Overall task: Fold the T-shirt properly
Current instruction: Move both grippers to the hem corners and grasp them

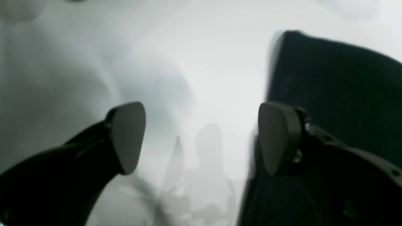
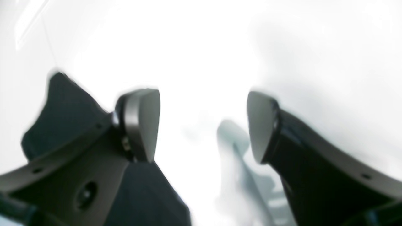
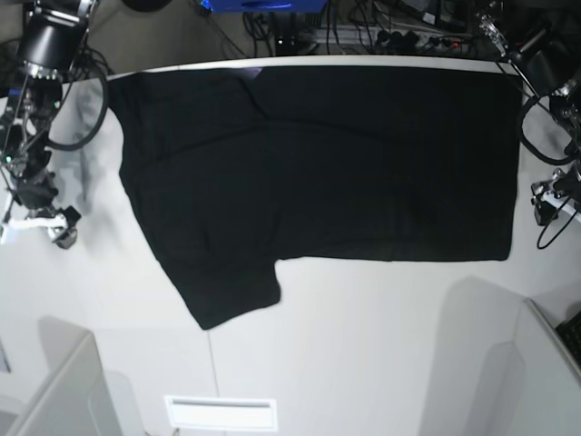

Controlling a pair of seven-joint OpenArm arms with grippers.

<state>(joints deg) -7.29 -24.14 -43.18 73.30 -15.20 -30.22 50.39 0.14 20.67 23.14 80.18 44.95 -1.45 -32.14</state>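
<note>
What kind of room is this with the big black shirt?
Probably a robot lab or workshop: a white table holds the spread-out T-shirt, robot arms stand at each side, and cables pile up behind.

A white table [image 3: 363, 345] is seen from above in the base view, its far edge running along the top of the picture. The T-shirt [image 3: 363, 163] is spread flat on it, plain black side up, covering most of the far half and reaching the far edge. One sleeve is extended toward the near left. A pale rectangular strip [image 3: 221, 412] is seen at the near edge.
</note>
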